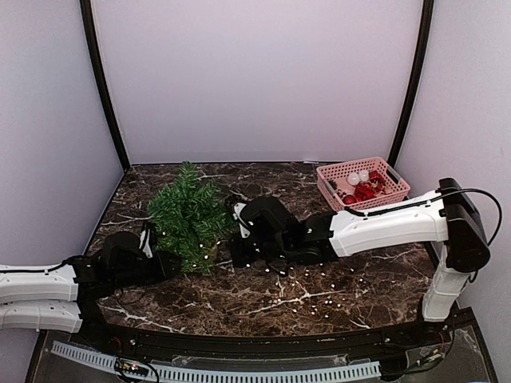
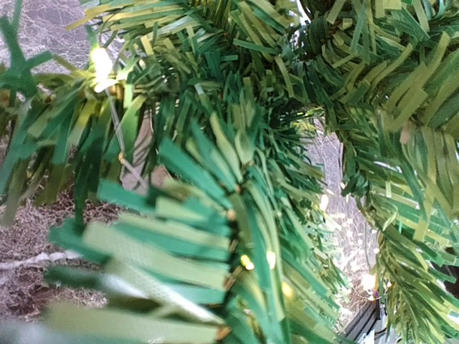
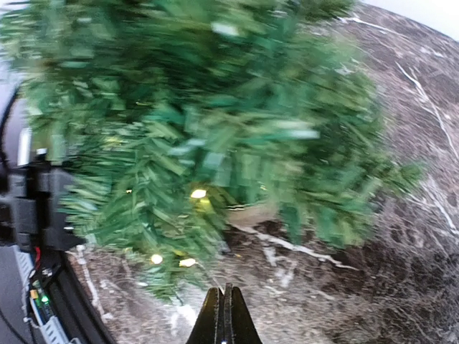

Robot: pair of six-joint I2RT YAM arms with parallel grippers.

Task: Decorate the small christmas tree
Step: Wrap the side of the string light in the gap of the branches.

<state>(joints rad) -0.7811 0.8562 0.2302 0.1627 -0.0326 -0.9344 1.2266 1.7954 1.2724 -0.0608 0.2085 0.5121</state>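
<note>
The small christmas tree [image 1: 190, 215] stands upright at the centre left of the dark marble tabletop [image 1: 391, 275], tiny lights glowing among its needles. The left tool [image 1: 162, 260] reaches into the lower branches from the lower left; needles fill the left wrist view, so I cannot tell how its fingers stand. The right tool [image 3: 224, 319] moves well above the tabletop, just right of the tree, its fingers pressed together with nothing visible between them. A light string [image 1: 319, 294] lies scattered on the tabletop at centre right. A pink basket [image 1: 382, 199] with red ornaments [image 1: 366, 191] sits at upper right.
</note>
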